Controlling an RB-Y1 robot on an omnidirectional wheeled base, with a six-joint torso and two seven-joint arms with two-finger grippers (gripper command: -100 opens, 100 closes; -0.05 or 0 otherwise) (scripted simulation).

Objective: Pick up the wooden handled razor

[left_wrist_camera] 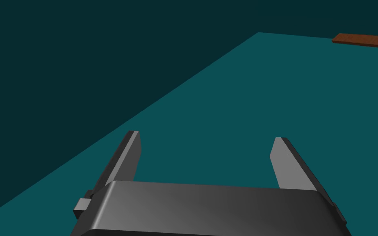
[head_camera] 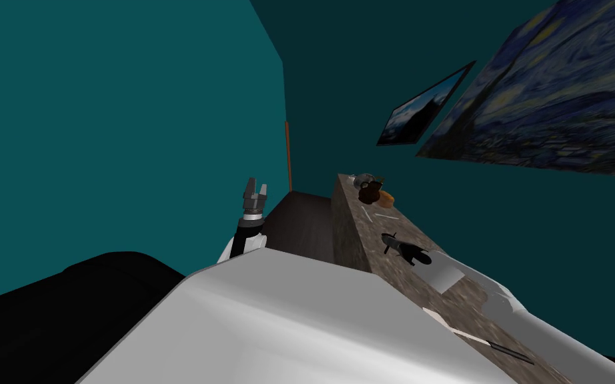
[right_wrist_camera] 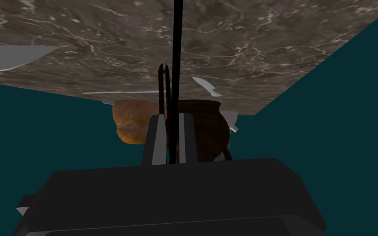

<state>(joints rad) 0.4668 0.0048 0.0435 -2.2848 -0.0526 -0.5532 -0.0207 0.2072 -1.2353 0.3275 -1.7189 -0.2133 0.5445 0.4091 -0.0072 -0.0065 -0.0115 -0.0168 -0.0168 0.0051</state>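
Observation:
My right gripper (right_wrist_camera: 171, 116) has its fingers (right_wrist_camera: 156, 139) pressed close on a thin dark razor (right_wrist_camera: 177, 61), which runs as a black rod out past the fingertips, with a reddish-brown strip beside it. In the head view the right gripper (head_camera: 393, 243) is out over the brown marbled counter (head_camera: 353, 233); I cannot tell whether the razor touches the top. My left gripper (head_camera: 255, 193) is raised beside the teal wall, away from the counter. Its fingers (left_wrist_camera: 284, 164) stand open with nothing between them.
Beyond the right gripper stand a dark brown pot (right_wrist_camera: 208, 127) and an orange loaf-like lump (right_wrist_camera: 128, 123), also at the counter's far end (head_camera: 369, 192). A knife (head_camera: 493, 343) lies on the counter near my body. Paintings (head_camera: 553, 93) hang above.

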